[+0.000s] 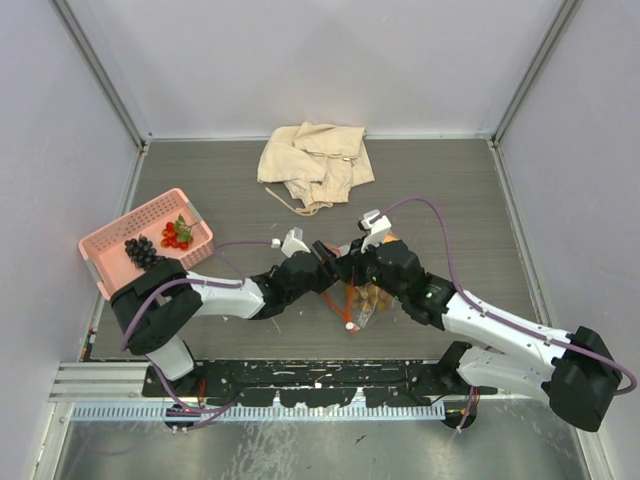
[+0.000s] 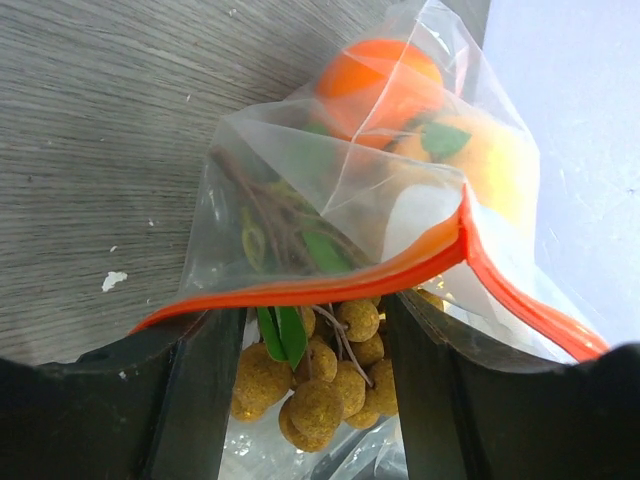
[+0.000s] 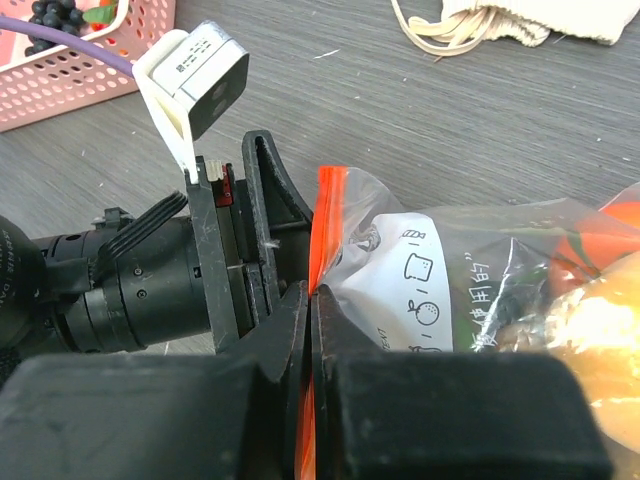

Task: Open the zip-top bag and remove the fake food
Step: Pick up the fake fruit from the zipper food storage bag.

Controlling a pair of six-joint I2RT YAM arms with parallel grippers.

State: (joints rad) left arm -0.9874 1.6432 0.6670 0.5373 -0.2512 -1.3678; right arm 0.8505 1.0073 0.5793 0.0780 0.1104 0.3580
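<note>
The zip-top bag (image 1: 366, 303) lies mid-table, its mouth with the orange-red zip strip (image 2: 330, 285) standing apart. My right gripper (image 3: 312, 300) is shut on one side of that strip. My left gripper (image 2: 315, 400) is at the bag's mouth, open, with the tan-brown berry cluster (image 2: 320, 385) and its green leaves filling the gap between the fingers. The strip drapes across both fingers. Deeper in the bag lie an orange round fruit (image 2: 375, 80) and a yellow lemon (image 2: 485, 165). From above, the left gripper (image 1: 333, 272) and the right gripper (image 1: 350, 268) meet over the bag.
At the left edge stands a pink mesh basket (image 1: 105, 255) holding dark purple grapes (image 1: 143, 250) and small red fruits (image 1: 176, 236). A crumpled beige cloth (image 1: 315, 160) lies at the back. Grey walls close off three sides of the table.
</note>
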